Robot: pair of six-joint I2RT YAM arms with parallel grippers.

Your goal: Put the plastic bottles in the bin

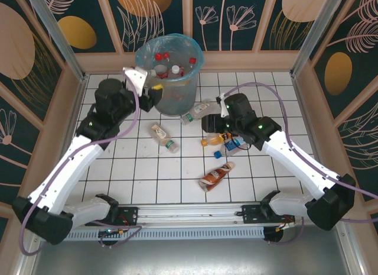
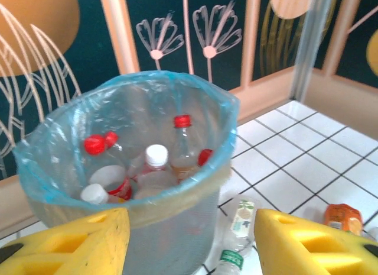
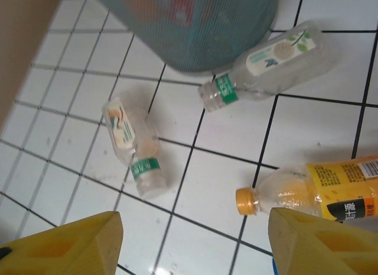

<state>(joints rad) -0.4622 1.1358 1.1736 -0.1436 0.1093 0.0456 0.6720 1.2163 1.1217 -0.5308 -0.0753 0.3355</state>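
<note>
Right gripper [image 3: 194, 233] open, empty, near orange-cap bottle [image 3: 313, 192] lying beside bin [image 3: 195, 26]. Best: shift over body, straddle across its width, squeeze firmly. Left gripper [image 2: 189, 233] open, empty, at bin; several bottles [image 2: 156, 168] inside.

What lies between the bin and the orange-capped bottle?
A clear bottle with a green band lies on its side there, nearer the bin than the orange-capped bottle. The right wrist view shows it plainly.

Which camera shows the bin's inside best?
Left wrist: it looks down into the bin, with the bottles inside distinct. Top external shows the bin smaller, from above; right wrist catches its blurred lower wall.
</note>
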